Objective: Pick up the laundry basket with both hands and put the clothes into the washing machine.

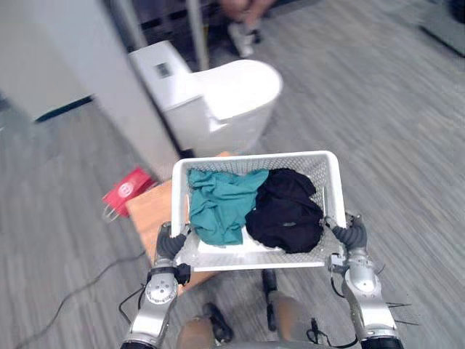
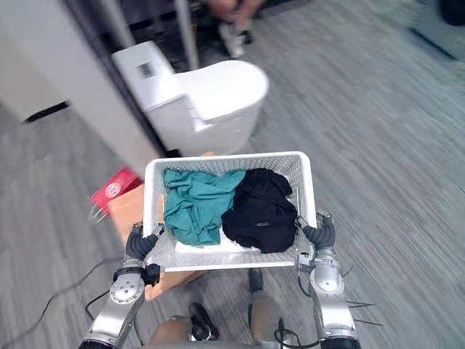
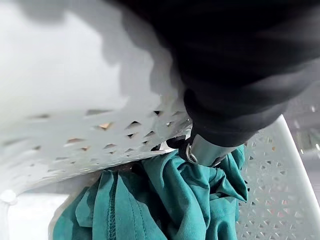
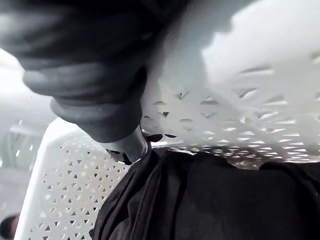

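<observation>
A white perforated laundry basket (image 1: 251, 158), upright, holds a teal garment (image 1: 218, 203) beside a black garment (image 1: 287, 211).

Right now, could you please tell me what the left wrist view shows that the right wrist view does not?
Left wrist view: the teal garment beside the left hand. Right wrist view: the black garment beside the right hand. Both: the white laundry basket, its perforated wall gripped by that arm's hand.
</observation>
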